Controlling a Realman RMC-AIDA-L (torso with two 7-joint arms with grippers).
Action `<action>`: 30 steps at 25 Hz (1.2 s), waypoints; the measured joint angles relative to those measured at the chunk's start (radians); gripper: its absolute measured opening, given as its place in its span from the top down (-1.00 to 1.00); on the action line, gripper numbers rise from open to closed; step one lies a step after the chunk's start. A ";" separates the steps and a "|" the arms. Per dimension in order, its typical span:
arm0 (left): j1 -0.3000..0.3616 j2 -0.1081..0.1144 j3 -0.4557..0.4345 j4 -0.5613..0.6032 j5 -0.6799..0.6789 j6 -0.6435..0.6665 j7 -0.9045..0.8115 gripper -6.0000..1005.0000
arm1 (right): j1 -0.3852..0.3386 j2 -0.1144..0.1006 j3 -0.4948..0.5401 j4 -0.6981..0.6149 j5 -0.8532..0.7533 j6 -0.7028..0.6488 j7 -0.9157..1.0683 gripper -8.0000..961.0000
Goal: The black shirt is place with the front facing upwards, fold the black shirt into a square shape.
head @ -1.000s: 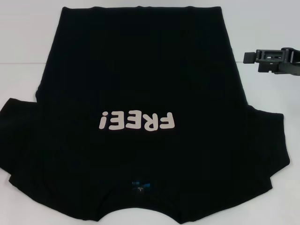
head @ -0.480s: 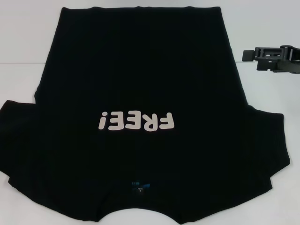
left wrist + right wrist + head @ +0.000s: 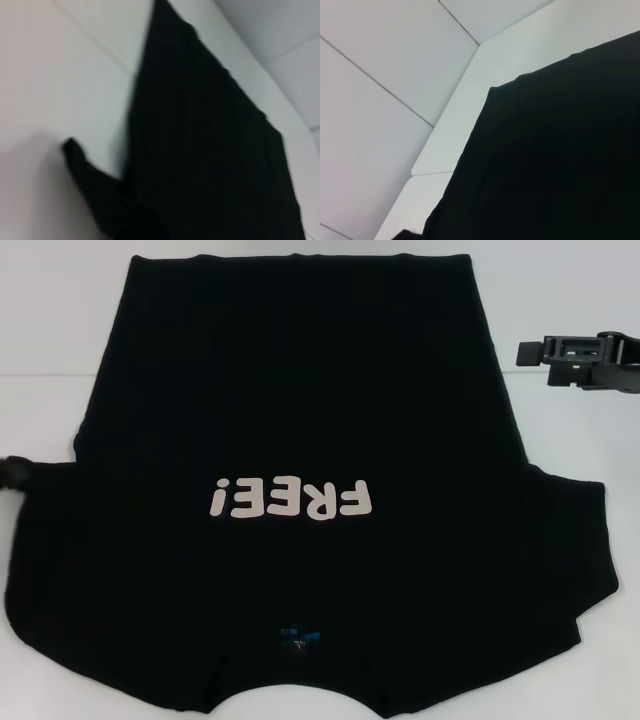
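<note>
At the far left edge of the head view the left gripper (image 3: 12, 471) just shows at the left sleeve (image 3: 45, 540); its fingers are closed on the cloth. The black shirt (image 3: 300, 390) lies flat on the white bench (image 3: 50, 340) except for its lifted left sleeve, print (image 3: 292, 499) up, collar nearest the robot. The right gripper (image 3: 530, 352) hovers off the shirt's right side, fingers apparently apart. For a square fold, I'd pinch each sleeve at its outer edge and lay it inward evenly.
</note>
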 joint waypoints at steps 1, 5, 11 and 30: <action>-0.015 -0.004 0.004 0.000 -0.001 0.003 0.003 0.95 | 0.000 0.000 0.000 0.000 0.000 0.000 0.000 -0.90; -0.070 -0.025 0.052 -0.013 -0.001 -0.010 0.007 0.94 | -0.001 0.000 0.001 0.000 0.000 0.000 0.000 -0.91; -0.117 -0.053 0.167 -0.028 0.007 -0.058 0.008 0.92 | -0.006 -0.002 0.001 0.000 0.000 0.003 0.000 -0.90; -0.040 -0.045 0.214 0.059 -0.121 0.148 0.255 0.25 | -0.011 -0.038 0.011 0.067 0.000 -0.005 -0.004 -0.90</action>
